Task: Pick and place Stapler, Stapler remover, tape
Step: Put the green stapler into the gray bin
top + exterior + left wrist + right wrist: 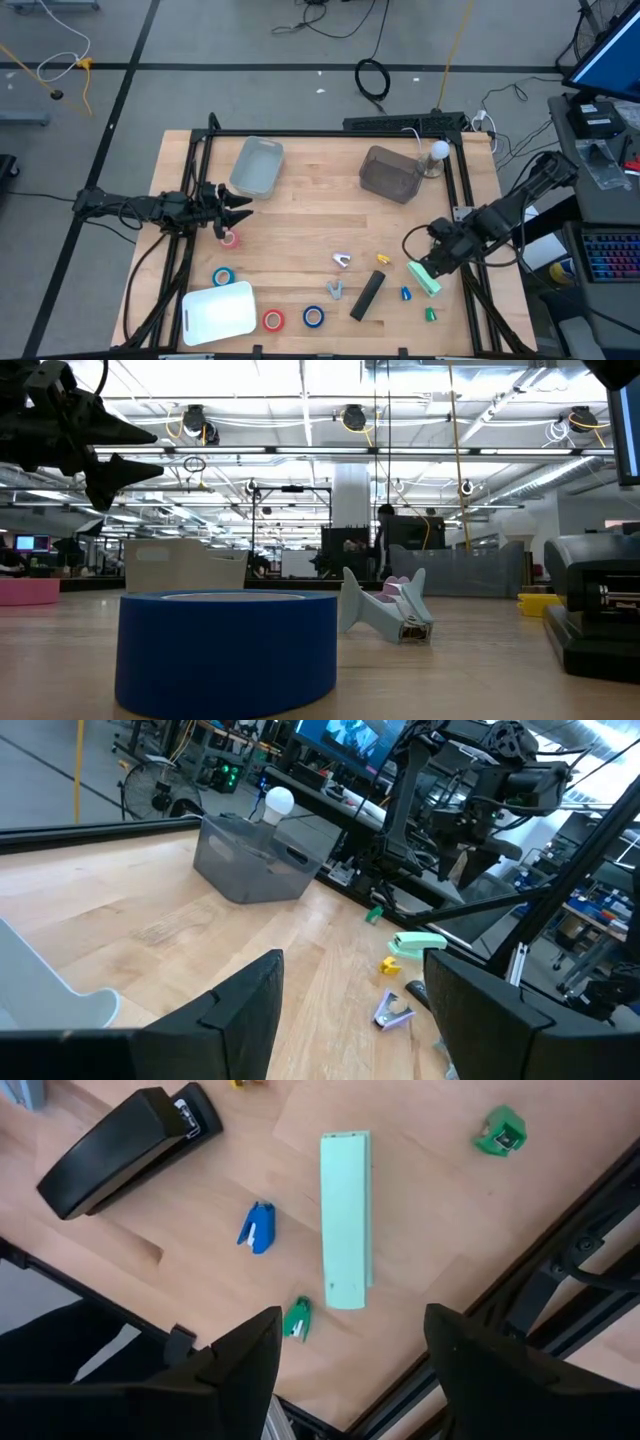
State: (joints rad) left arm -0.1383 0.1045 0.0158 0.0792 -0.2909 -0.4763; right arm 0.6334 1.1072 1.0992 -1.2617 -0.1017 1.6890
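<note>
Mint-green plastic marks the stapler point(346, 1220) lying flat on the wooden table point(300, 215), directly beneath the right gripper point(432, 268), whose two dark fingers point(240, 1370) stand spread apart and hold nothing. In the right wrist view the stapler's long axis runs straight away from the gripper, between the two fingers, so judging from that alignment a plain descent would let the jaws close across its narrow width. A black stapler point(125, 1145) lies off to one side of it, with small blue point(257, 1228) and green point(500, 1130) staple removers scattered close by. The left gripper point(232, 207) hovers on the opposite side of the table, fingers also apart and empty, with a pink tape roll point(229, 238) just beside and below its tips; a blue tape roll point(222, 276) lies a little farther off. A grey bin point(390, 172) and a pale blue bin point(257, 166) sit at the back. The right arm is plainly nearer the green stapler.
</note>
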